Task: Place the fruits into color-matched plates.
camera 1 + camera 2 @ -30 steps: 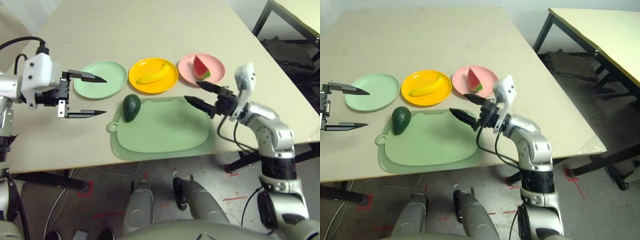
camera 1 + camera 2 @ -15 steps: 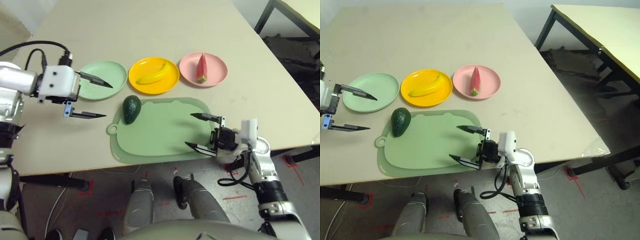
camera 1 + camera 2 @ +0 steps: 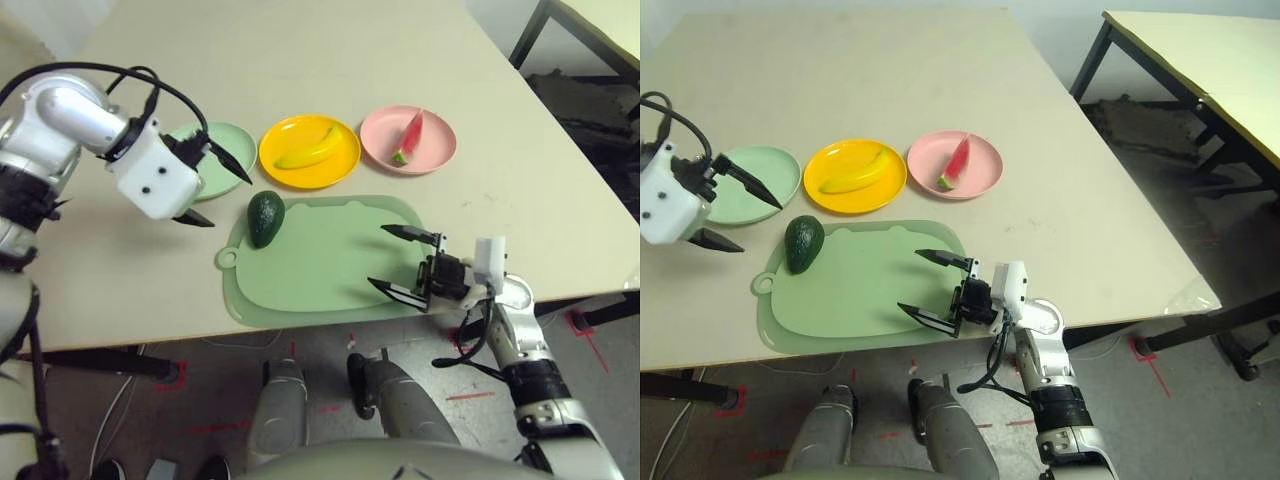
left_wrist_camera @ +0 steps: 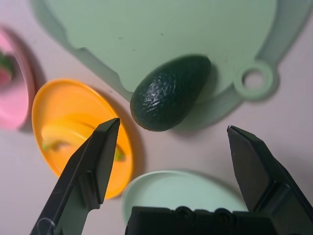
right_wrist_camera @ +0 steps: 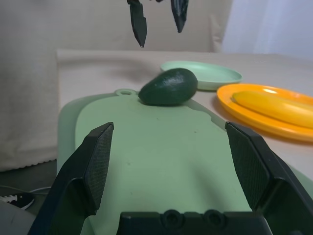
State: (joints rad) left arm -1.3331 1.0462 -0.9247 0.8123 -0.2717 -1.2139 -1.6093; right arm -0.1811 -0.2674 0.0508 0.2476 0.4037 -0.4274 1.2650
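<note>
Left tool (image 3: 205, 186) swings in, tilts down, jaws wide, empty | right tool (image 3: 405, 263) drops back, wide | avocado (image 3: 264, 217) on mat (image 3: 330, 270) edge, unplated | banana (image 3: 307, 151), watermelon (image 3: 408, 138) plated | grab next

Avocado (image 4: 168, 93) bumpy and glossy; orange plate (image 4: 73, 122) seemingly glossy plastic.

The dark green bumpy avocado (image 3: 264, 217) lies on the far left corner of the large pale green cutting mat (image 3: 320, 290), with bare beige surface (image 3: 130, 270) to its left and bare mat to its right. Just beyond it stand the pale mint green round plate (image 3: 228, 172) and the yellow-orange round plate (image 3: 335, 168). The left tool (image 3: 212, 188), fingers spread, hangs beside the avocado; the right tool (image 3: 405, 263), also spread, sits low over the mat's near right edge.
</note>
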